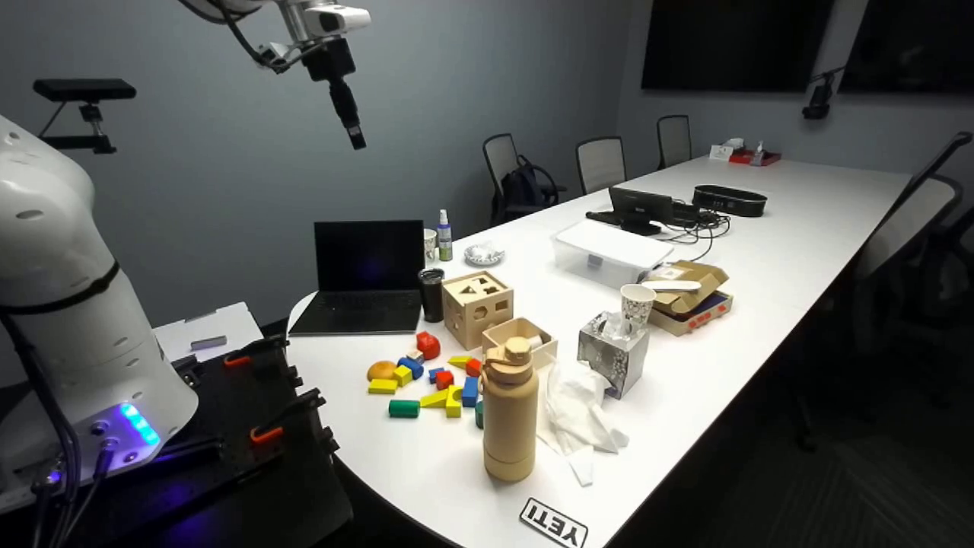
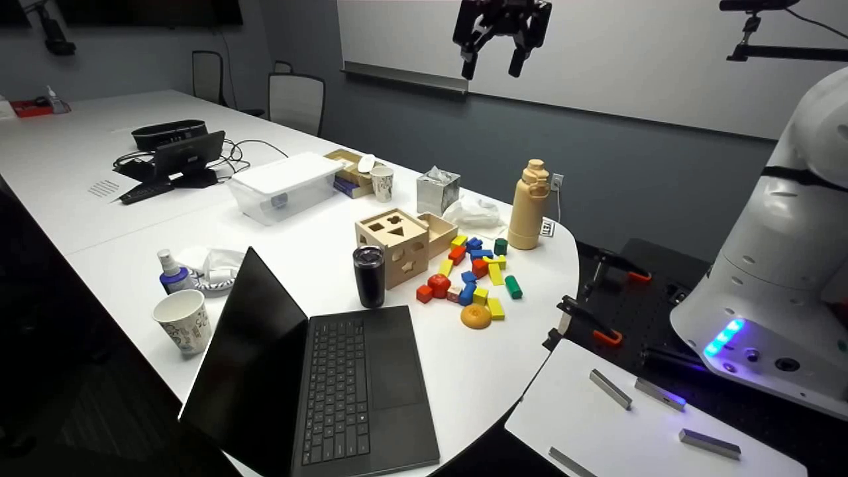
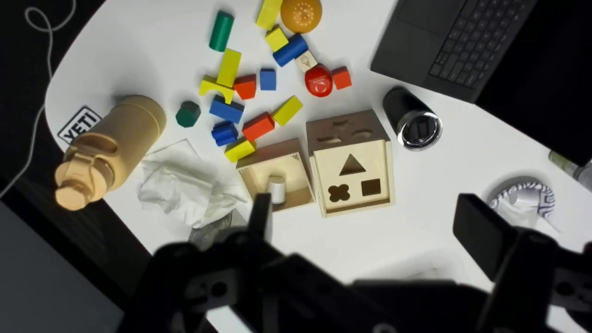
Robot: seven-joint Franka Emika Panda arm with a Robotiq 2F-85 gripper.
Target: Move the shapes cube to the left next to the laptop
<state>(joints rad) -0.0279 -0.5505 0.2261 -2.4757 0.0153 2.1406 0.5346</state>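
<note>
The shapes cube (image 1: pixel 463 313) is a light-wood box with dark shape-cut holes, standing on the white table in both exterior views (image 2: pixel 394 240). In the wrist view the cube (image 3: pixel 355 184) lies below and ahead of the fingers. The black laptop (image 1: pixel 358 308) stands open at the table's end; it also shows in an exterior view (image 2: pixel 391 384), and partly in the wrist view (image 3: pixel 425 37). My gripper (image 1: pixel 356 138) is high above the table, apart from everything. Its two fingers are spread with nothing between them in an exterior view (image 2: pixel 492 68) and the wrist view (image 3: pixel 364 212).
A black tumbler (image 2: pixel 369 277) stands between the cube and the laptop. A shallow wooden tray (image 3: pixel 277 171) sits against or close to the cube's other side. Several coloured blocks (image 1: pixel 445 380) lie in front. A tan bottle (image 1: pixel 510 418), tissue box (image 1: pixel 618 354) and lidded plastic bin (image 2: pixel 285 185) stand around.
</note>
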